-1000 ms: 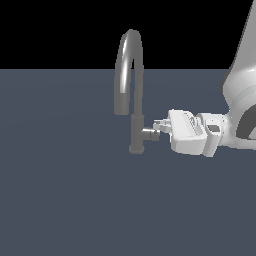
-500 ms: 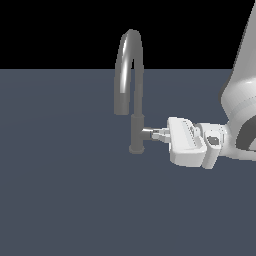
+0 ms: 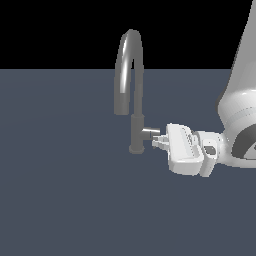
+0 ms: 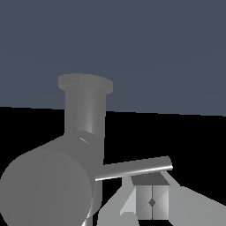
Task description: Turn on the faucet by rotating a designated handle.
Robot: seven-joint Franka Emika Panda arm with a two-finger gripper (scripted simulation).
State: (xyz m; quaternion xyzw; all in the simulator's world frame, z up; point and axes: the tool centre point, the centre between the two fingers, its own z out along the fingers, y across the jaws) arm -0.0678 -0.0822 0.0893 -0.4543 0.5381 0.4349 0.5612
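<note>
Dark slate bench point(image 3: 60, 200) fills the lower scene under a black background, and nothing else is seen on it but the faucet and the arm. Nearest in the exterior view, the white gripper point(image 3: 156, 141) is seen reaching in from that view's right, its fingertips at the end of the handle point(image 3: 150, 132). Against the two earlier pictures, the gripper body has been lowered and tilted slightly, and the fingertips have moved down too, to the stub's lower edge. In the wrist view the thin lever point(image 4: 134, 168) is seen lying just beside a finger point(image 4: 151, 199), seemingly touching. Whether the fingers are apart or clamped cannot be told. This is judged to be the start of the turning push, with little rotation of the handle yet shown. Behind stands the faucet point(image 3: 129, 75), upright, its post unmoved.
</note>
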